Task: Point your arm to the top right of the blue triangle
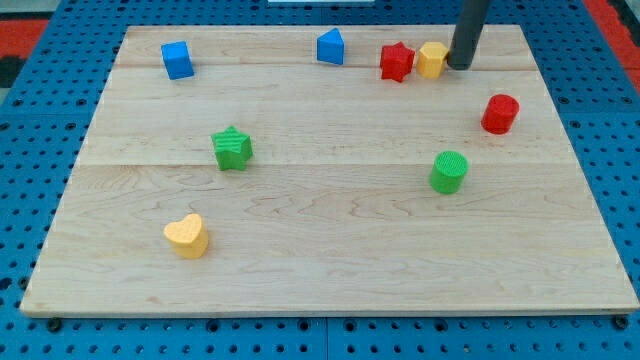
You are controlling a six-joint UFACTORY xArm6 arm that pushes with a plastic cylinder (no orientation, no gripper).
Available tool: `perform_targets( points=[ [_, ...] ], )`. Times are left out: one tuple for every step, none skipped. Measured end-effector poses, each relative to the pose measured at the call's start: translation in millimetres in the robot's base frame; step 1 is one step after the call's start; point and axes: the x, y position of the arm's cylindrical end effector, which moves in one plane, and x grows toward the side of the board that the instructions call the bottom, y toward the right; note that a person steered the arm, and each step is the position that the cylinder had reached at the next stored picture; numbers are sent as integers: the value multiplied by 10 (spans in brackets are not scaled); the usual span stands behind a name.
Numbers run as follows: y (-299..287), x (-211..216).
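Note:
The blue triangle [330, 47] sits near the top middle of the wooden board [330, 260]. My tip [460, 66] is at the top right of the board, far to the right of the blue triangle. It touches the right side of a yellow block [432, 60]. A red star [396, 62] sits just left of the yellow block, between it and the blue triangle.
A blue cube [177, 60] is at the top left. A green star [232, 148] is left of centre. A yellow heart [187, 236] is at the lower left. A green cylinder [449, 172] and a red cylinder [499, 114] are on the right.

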Motion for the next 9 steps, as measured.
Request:
perform_targets(
  points=[
    [41,-8],
    [308,314],
    [-364,264],
    [-584,21],
    [-656,11],
    [-1416,-38],
    [-1915,170],
    [-1761,348],
    [-2094,685]
  ],
)
